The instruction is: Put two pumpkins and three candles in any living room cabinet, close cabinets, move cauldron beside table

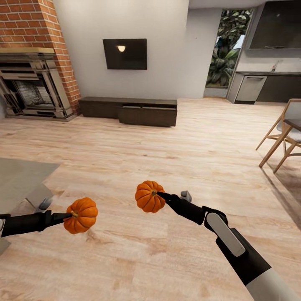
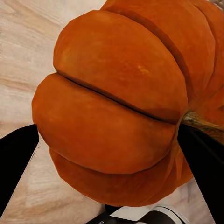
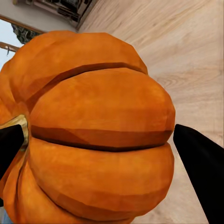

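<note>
Each hand [image 1: 67, 216] [image 1: 161, 195] grips a pumpkin [image 1: 81, 215] [image 1: 149, 196]; no writing is legible.

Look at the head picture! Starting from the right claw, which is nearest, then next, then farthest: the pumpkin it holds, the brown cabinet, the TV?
1. Pumpkin, held in the right claw.
2. Cabinet, across the floor by the far wall.
3. TV, on the wall above the cabinet.

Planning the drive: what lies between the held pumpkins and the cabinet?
Head view: bare wood floor from both pumpkins to the cabinet.
</note>
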